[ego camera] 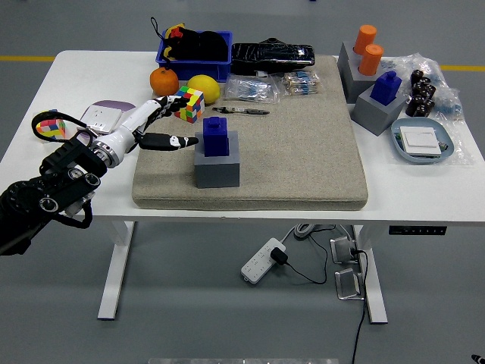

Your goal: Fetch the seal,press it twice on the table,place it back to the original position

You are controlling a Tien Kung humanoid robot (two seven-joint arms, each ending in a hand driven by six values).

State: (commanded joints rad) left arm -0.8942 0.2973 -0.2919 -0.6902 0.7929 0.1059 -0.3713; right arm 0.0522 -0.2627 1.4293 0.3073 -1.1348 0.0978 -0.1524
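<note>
Blue seal [216, 136] on grey block [217, 167], beige mat [303, 144], multicoloured checkered cube [190, 104]

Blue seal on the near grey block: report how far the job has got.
Nothing looks done: the blue seal sits in its grey holder on the mat. In hand: the left hand, fingers open, is beside it, not gripping. Left: grasping, two presses, returning it.

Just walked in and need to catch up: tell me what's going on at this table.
The robot's left hand is reaching over the beige mat toward a blue seal standing in its grey holder. The fingers are open and just short of the seal; nothing is grasped yet. A second blue seal sits untouched at the right.
</note>
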